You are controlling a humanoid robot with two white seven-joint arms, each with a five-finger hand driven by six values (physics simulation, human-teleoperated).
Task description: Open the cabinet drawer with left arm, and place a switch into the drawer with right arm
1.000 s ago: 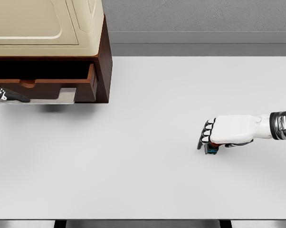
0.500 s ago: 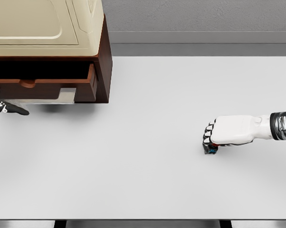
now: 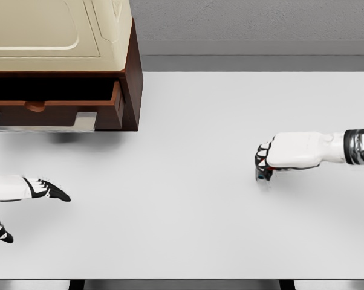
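Switch (image 3: 264, 175) upright, long axis vertical, clasped in right robot hand (image 3: 285, 156)

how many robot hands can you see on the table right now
2. The left hand is over the table's near left edge, fingers spread. The right hand is at the right, curled around the small switch.

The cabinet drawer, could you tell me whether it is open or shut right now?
Open: the drawer juts forward from the cabinet, leaving a dark gap behind its front.

bright, even, sharp render; soft shadow under the cabinet (image 3: 61, 60), no glare
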